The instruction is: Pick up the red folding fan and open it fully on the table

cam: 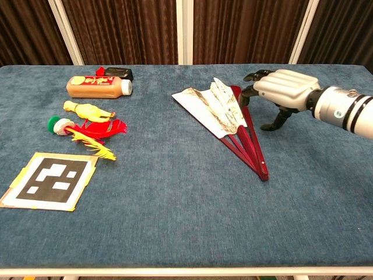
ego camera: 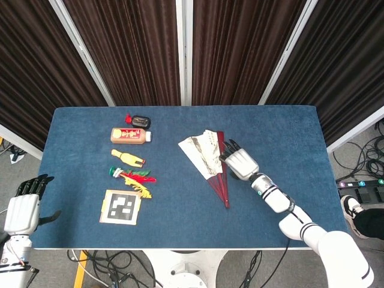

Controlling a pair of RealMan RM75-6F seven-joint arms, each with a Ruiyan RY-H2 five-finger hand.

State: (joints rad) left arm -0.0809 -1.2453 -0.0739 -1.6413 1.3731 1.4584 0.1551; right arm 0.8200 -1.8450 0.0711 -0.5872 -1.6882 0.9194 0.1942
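Observation:
The red folding fan (ego camera: 210, 161) (cam: 227, 119) lies partly spread on the blue table, its white painted leaf fanned toward the left and its red ribs meeting at a pivot near the table's middle front. My right hand (ego camera: 240, 162) (cam: 282, 88) hovers just right of the fan's outer red rib, fingers spread and curled downward, holding nothing. In the chest view its fingertips are close to the rib's far end; whether they touch it is unclear. My left hand (ego camera: 23, 205) hangs off the table's left front corner, fingers apart, empty, seen only in the head view.
At the left of the table (ego camera: 270, 198) lie a brown bottle (ego camera: 129, 135) (cam: 99, 87), a small black case (ego camera: 140, 121), a yellow toy (ego camera: 126, 157), a red and yellow feathered toy (ego camera: 135, 179) and a marker card (ego camera: 122, 207) (cam: 51, 180).

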